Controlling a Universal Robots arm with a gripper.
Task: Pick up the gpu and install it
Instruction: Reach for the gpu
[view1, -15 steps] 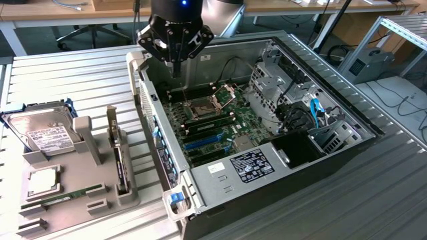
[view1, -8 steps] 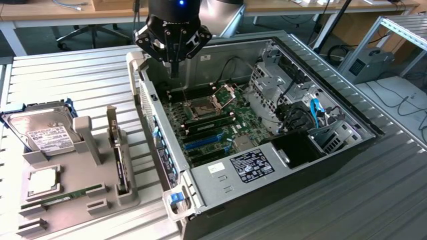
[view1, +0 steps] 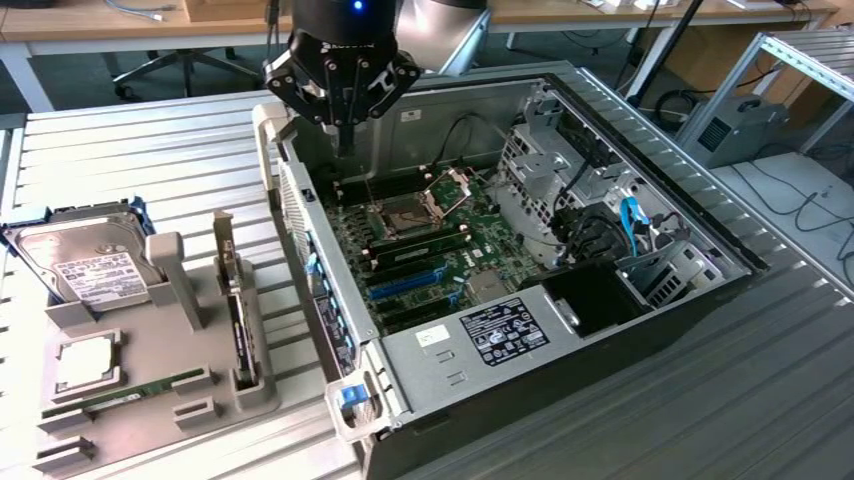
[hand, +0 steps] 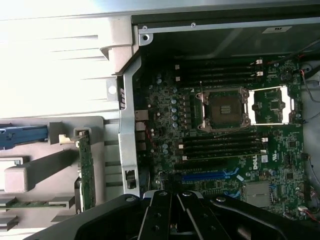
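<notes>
The gpu (view1: 235, 318) stands on edge in a slot of the grey holder tray (view1: 134, 425), its pale bracket strip toward the far end. In the wrist view the gpu (hand: 86, 172) appears as a thin green-edged card next to the case wall. My gripper (view1: 344, 138) hangs over the far left corner of the open computer case (view1: 441, 390), above the motherboard (view1: 441, 240). Its black fingers are pressed together with nothing between them. It is apart from the gpu, on the case side of the wall. The gripper (hand: 172, 212) body shows dark at the wrist picture's edge.
On the tray lie a silver hard drive (view1: 87, 268), a processor chip (view1: 83, 362) and a green memory stick (view1: 134, 390). Blue expansion slots (view1: 407, 285) sit on the motherboard. Drive cages and cables (view1: 601, 230) fill the case's right side in the exterior view. The table is slatted metal.
</notes>
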